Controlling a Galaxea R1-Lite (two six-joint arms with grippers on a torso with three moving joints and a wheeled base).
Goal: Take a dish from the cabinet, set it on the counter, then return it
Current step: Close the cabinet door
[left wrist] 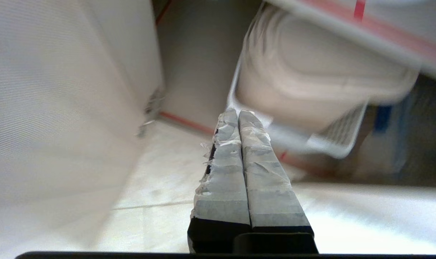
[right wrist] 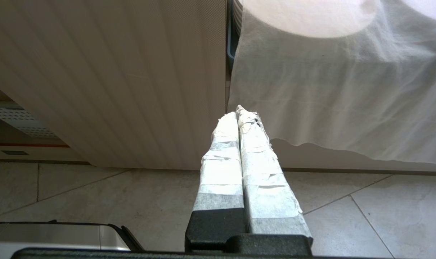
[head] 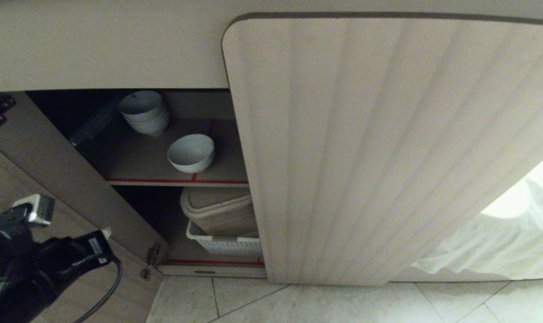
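The dish (head: pixel 191 153) sits near the shelf's front edge; it looks smooth, slippery and breakable. Pinch its rim. The left gripper (left wrist: pixel 238 113) is pressed together, holding nothing.

The left arm (head: pixel 24 264) is glossy black with a silver-grey block and looping black cable; both end effectors' fingers (left wrist: pixel 239 165) (right wrist: pixel 239 162) wear frayed whitish tape.
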